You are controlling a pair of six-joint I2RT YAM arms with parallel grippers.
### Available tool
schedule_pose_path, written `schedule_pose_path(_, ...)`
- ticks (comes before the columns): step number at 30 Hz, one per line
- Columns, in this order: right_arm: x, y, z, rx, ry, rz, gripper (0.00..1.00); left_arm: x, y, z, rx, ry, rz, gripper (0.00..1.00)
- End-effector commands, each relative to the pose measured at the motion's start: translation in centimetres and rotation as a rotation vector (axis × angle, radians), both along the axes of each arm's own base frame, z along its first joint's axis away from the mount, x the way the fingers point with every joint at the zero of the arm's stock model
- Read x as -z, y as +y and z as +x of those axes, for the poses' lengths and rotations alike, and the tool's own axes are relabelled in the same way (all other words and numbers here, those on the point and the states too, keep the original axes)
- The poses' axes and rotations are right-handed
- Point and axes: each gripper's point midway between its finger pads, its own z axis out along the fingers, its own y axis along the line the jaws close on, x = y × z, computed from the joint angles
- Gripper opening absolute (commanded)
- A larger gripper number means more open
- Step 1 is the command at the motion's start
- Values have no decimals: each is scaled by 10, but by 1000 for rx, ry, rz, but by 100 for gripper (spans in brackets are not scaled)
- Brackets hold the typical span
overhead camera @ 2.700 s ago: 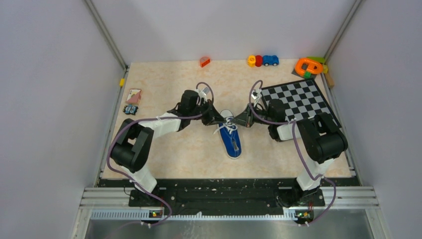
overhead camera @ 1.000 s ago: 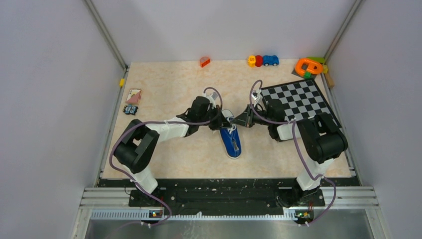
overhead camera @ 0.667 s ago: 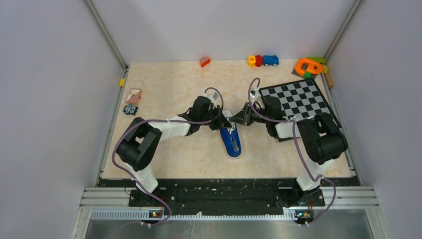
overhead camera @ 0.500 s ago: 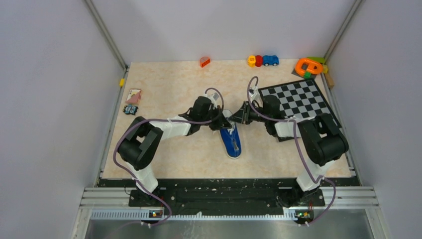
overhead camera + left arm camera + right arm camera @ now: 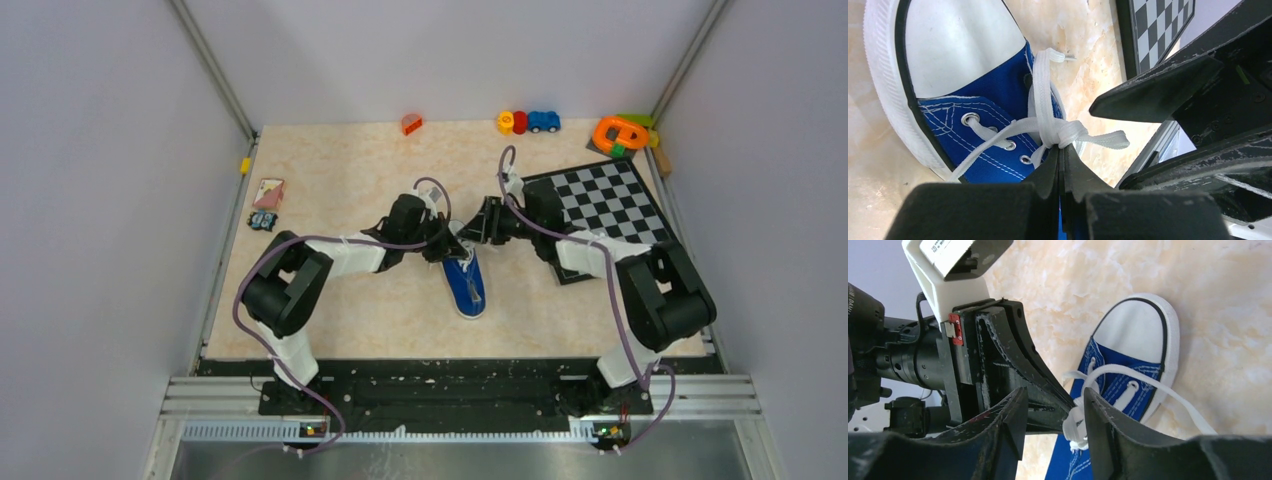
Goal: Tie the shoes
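Right hand [image 5: 1053, 407]: shifting toward upper centre, jaws parting around the knot [image 5: 1068, 134]. Left hand [image 5: 1061, 162]: clamping the lace [image 5: 1044, 85] at that knot. Shoe [image 5: 466, 285]: lying mid-frame on worktop [image 5: 340, 170]. Step: probably cinching; next, regripping a loose end.

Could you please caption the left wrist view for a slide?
Left gripper pinches the lace knot on the sneaker; right gripper open alongside.

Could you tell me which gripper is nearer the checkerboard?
Right. The right gripper, open at the shoe, is just left of the checkerboard; the left gripper, shut on the lace, lies farther left.
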Motion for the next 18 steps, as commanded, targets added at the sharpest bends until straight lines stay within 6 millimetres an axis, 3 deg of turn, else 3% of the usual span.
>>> schedule_pose_path(1, -32, -6, 7, 45, -87, -45, 48, -11, -9, 8, 8, -35, -55, 0)
schedule_pose_path(10, -55, -35, -3, 111, -137, -111, 50, -8, -5, 7, 5, -35, -47, 0)
schedule_pose_path(15, -42, -64, -5, 190, -115, -134, 24, -8, -5, 7, 5, -33, -47, 0)
schedule_pose_path(18, -24, -70, -8, 197, -93, -145, 12, -7, -5, 7, 7, -31, -48, 0)
